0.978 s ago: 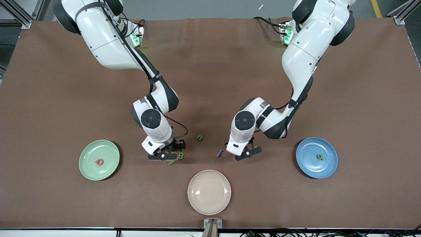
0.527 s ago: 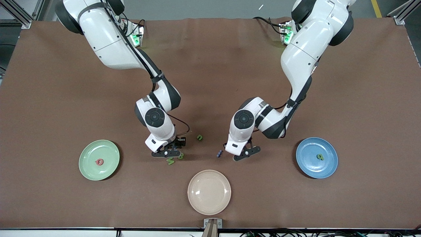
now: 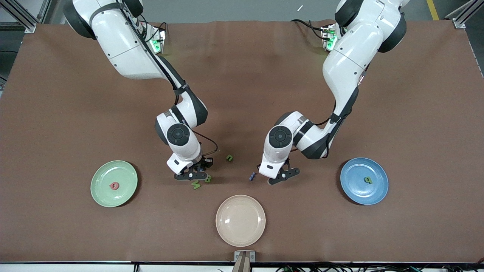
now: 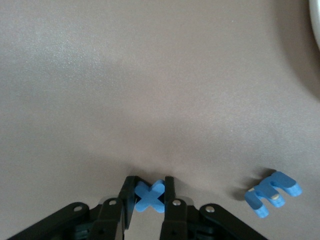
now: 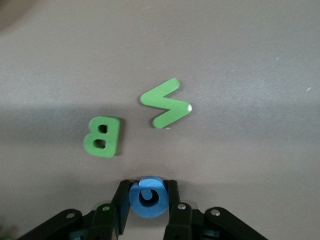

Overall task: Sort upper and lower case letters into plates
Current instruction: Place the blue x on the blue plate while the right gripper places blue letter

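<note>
My right gripper (image 3: 191, 176) (image 5: 148, 189) is shut on a blue G (image 5: 148, 197), low over the table beside a green B (image 5: 102, 136) (image 3: 207, 179) and a green N (image 5: 166, 103) (image 3: 195, 185). My left gripper (image 3: 280, 176) (image 4: 150, 186) is shut on a blue x (image 4: 150, 196), low over the table near another blue letter (image 4: 272, 192) (image 3: 252, 176). A green n (image 3: 229, 158) lies between the arms. The mint green plate (image 3: 102, 192) holds a pink letter (image 3: 114, 185). The blue plate (image 3: 355, 192) holds a green letter (image 3: 368, 180).
A cream-beige plate (image 3: 240, 220) sits nearest the front camera, between the two grippers; its rim shows in the left wrist view (image 4: 316, 20). The brown table cover (image 3: 242, 75) spreads around.
My right gripper has moved down a little. My left gripper has barely moved.
</note>
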{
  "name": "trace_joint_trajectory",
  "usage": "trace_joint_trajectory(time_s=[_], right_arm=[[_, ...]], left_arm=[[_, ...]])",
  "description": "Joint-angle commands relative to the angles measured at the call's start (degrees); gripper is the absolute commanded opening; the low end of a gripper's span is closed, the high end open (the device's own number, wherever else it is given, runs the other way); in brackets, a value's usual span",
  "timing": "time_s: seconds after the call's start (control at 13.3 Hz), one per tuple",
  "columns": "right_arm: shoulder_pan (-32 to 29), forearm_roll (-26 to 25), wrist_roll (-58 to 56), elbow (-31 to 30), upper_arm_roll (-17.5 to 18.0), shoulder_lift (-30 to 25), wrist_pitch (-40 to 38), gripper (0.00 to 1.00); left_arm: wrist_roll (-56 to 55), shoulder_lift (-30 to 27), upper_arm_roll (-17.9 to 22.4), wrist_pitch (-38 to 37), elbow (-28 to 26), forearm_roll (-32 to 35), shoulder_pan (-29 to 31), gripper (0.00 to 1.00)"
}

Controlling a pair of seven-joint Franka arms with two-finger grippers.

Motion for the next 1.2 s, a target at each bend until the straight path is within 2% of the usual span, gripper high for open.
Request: trace_joint_trajectory(time_s=[0.0,0.23,0.6,0.75,0.83,0.9,0.98,1.05,1.13], right_arm=[[-3.1,-0.8,-0.6,-0.5,0.2,-1.8,-0.5,0.03],[-9.4,-1.1,-8.7,0.4,0.1,-4.0,-4.0,0.03],[-20.7,-1.1,-34.0,1.1,0.1,-4.9,-4.1,0.04],[-24.1,-1.1,-43.0,1.1,0.1,-4.7,-4.1,0.08],[-25.0,-1.1,-44.9,1.0,0.1,-4.5,-4.1,0.19],[-25.6,-1.1,-45.4,0.8,0.1,-4.2,-4.1,0.44],[-25.7,-1.1,-45.4,0.6,0.1,-4.1,-4.1,0.6],[-25.7,-0.9,-45.3,0.5,0.1,-4.1,-4.0,0.69],[-25.6,-0.5,-44.9,0.6,0.2,-4.0,-3.9,0.77]], left_arm=[[-1.1,-1.0,0.7,-0.9,0.9,1.2,0.6,0.0],[2.6,-5.4,0.8,-7.8,0.5,2.1,8.0,0.0],[26.6,-7.1,0.8,-16.2,-0.1,2.1,19.6,0.0],[34.4,-6.7,0.4,-16.6,-2.0,1.4,24.4,0.01],[36.8,-6.6,0.4,-16.6,-2.5,1.4,25.5,0.02],[38.7,-6.4,0.4,-16.6,-2.7,1.5,26.9,0.05],[40.0,-6.3,0.4,-16.5,-3.0,1.5,28.0,0.32],[40.3,-6.2,0.4,-16.1,-3.1,1.4,28.4,0.82],[39.9,-6.5,0.0,-16.1,-3.0,1.1,28.4,1.0]])
